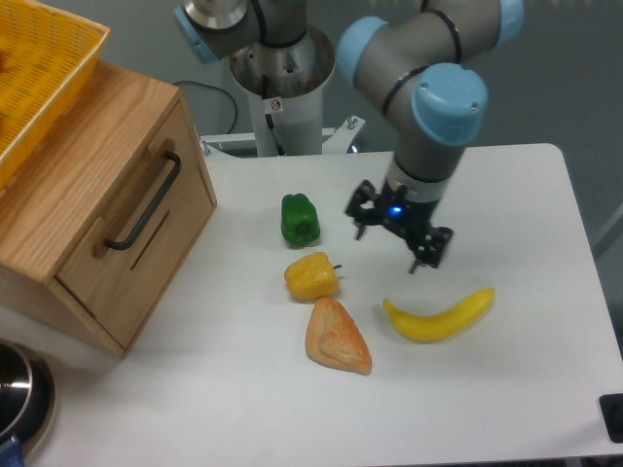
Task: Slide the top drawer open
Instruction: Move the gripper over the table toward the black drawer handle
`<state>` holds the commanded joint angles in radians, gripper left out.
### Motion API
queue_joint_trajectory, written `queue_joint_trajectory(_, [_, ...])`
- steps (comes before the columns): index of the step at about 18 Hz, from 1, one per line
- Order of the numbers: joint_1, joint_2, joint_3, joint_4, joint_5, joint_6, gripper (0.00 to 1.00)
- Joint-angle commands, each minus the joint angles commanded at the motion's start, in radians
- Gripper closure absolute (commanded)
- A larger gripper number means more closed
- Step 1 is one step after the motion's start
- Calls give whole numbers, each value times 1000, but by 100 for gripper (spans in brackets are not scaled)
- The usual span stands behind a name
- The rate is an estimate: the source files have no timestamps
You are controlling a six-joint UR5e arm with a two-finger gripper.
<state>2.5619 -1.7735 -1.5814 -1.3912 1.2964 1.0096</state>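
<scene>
So the robot is a grey metal arm (419, 58) built from fat tubular segments, with light-blue plastic caps (450, 101) on the joint ends. Upper middle of the frame there's its silver cylindrical base column (280, 68), with a small round red-and-white sticker on the front and another blue cap up at the left. A thin black cable trails off behind it to the left. Lower down, the small black two-finger gripper (397, 233) has a tiny blue light glowing on its body.
</scene>
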Motion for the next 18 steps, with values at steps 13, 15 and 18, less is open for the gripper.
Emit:
queue_joint_trajectory(13, [-147, 121, -35, -97, -118, -100, 99])
queue_joint_trajectory(15, [-147, 135, -35, -115, -144, -98, 100])
queue_joint_trajectory(18, [-166, 158, -37, -138, -158, -98, 100])
